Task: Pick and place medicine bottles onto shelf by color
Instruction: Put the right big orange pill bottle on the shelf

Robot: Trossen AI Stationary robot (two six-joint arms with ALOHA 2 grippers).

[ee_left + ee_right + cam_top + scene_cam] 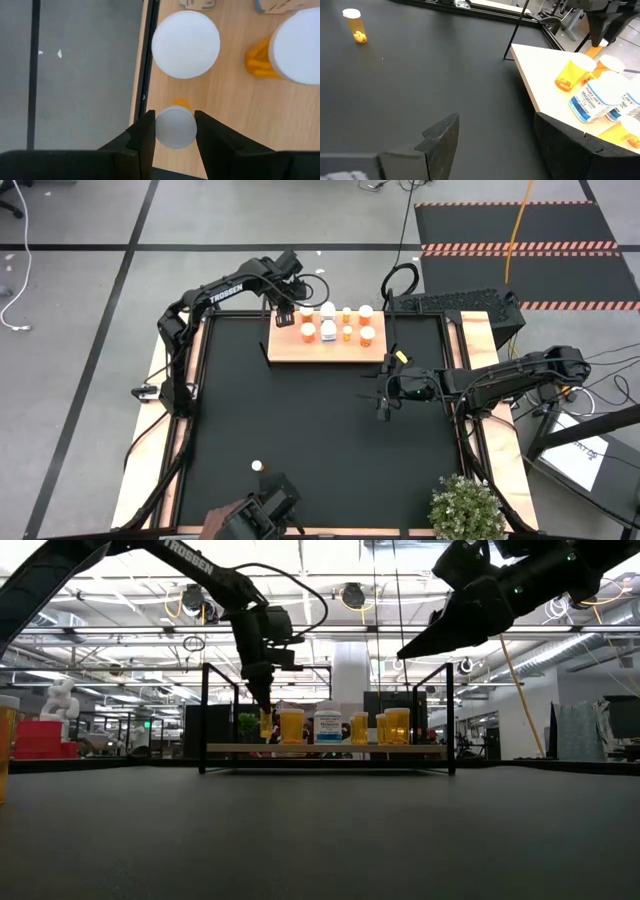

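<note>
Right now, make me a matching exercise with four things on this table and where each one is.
Things:
1. left end effector
2. right end effector
3. lone orange bottle
4. potted plant

Places:
A. near the table's front edge, alone on the mat
B. open above the black mat, beside the shelf
C. front right corner
D. closed on a small bottle at the shelf's left end

Pairs: 1-D, 2-B, 3-A, 4-C
</note>
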